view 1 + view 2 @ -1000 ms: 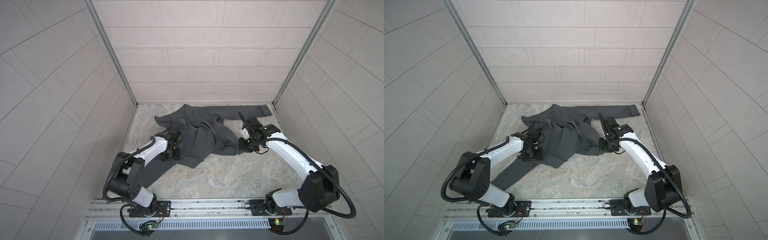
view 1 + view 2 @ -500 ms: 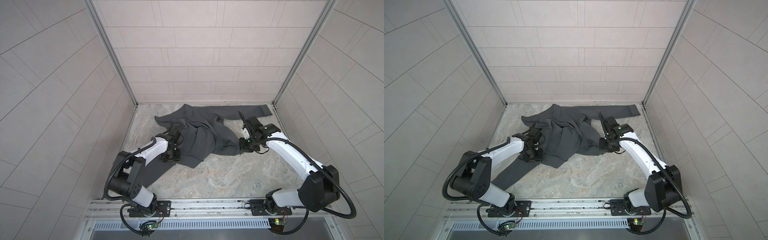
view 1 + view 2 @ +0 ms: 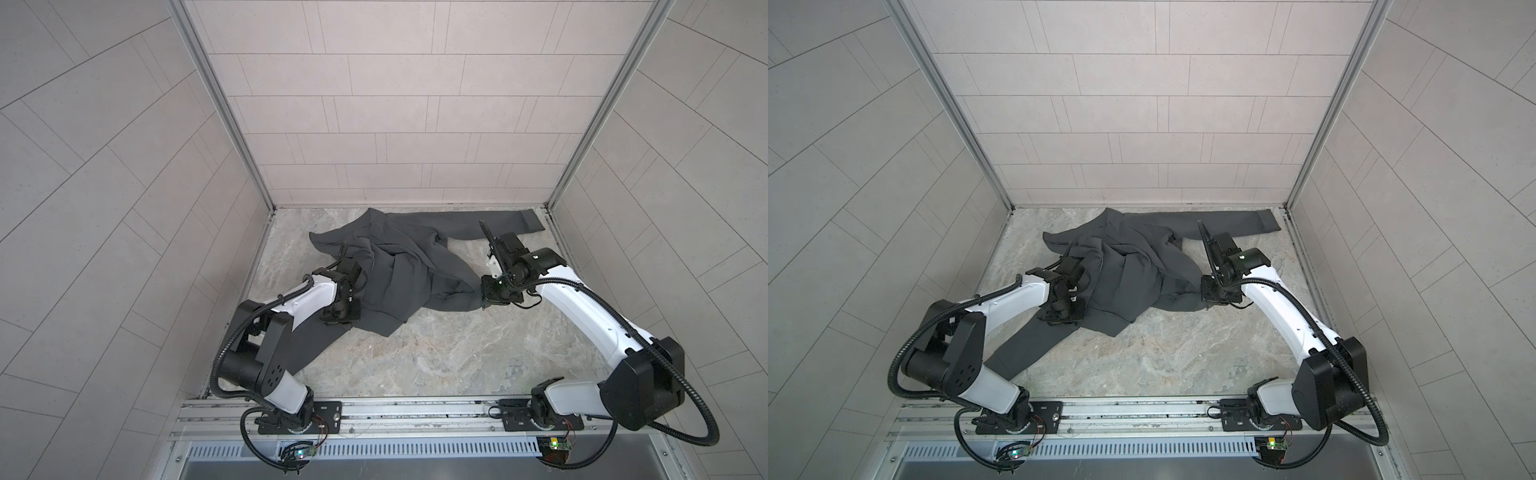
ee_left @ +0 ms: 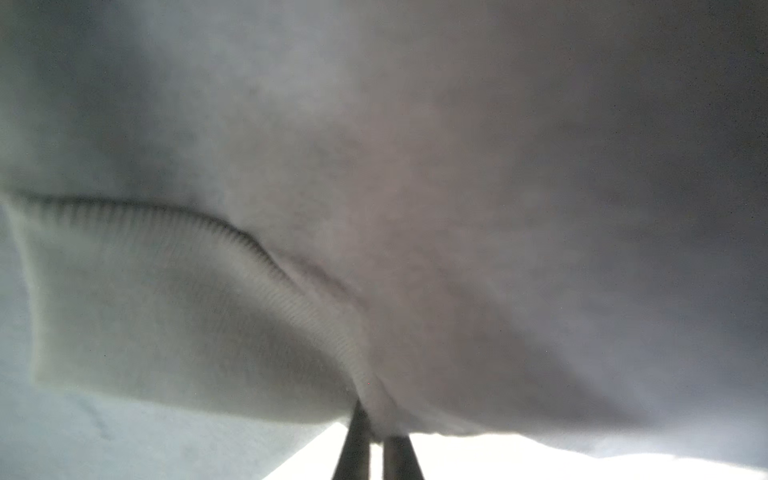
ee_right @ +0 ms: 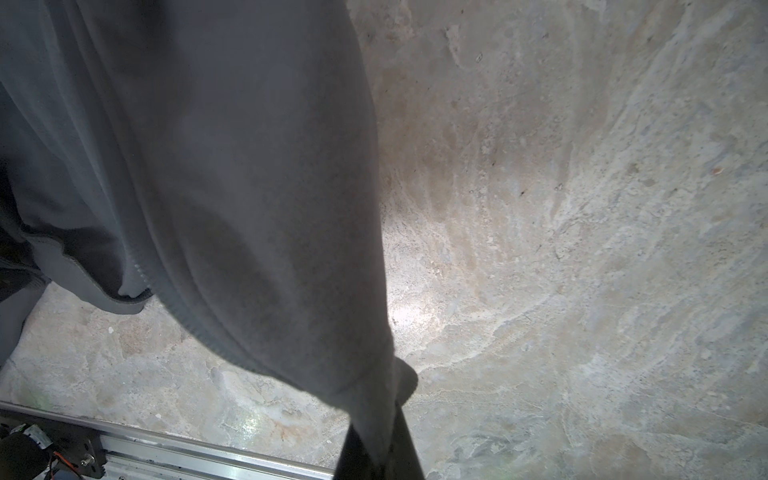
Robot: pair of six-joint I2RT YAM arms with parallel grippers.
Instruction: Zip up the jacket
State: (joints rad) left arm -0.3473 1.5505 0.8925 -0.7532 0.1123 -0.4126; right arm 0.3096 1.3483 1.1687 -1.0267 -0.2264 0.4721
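In both top views the jacket [image 3: 395, 270] [image 3: 1125, 278] lies crumpled toward the back of the marbled surface [image 3: 457, 353], between the two arms. One sleeve [image 3: 498, 220] stretches flat along the back wall to the right. The other sleeve [image 3: 307, 345] runs toward the near left, passing under the left arm.

From above, the left tool [image 3: 338, 320] presses into the left edge of the heap and the right tool [image 3: 484, 299] meets the fabric's right-hand tip. Neither top view shows how the jaws stand, because the black tool bodies and the cloth hide them.

The wrist cameras show this. In the left wrist view, close and blurred, the left tool [image 4: 376, 438] has its two dark fingers [image 4: 353, 449] drawn together on a fold of jacket cloth. A ribbed band [image 4: 187, 324] with a finely ridged seam curves down into the grip. Cloth fills nearly the whole of that view, and only a pale strip shows beneath it.

The right wrist view is sharp. The right tool [image 5: 380, 451] is clamped on a narrowed end of the jacket, and the fabric hangs in a taut drape away from the fingers [image 5: 409, 449]. A toothed or stitched edge [image 5: 183, 320] runs along the drape, and I cannot tell which it is. This view alone shows the cloth lifted clear of the surface under the grip. It also shows a corner of the metal rail [image 5: 187, 455].
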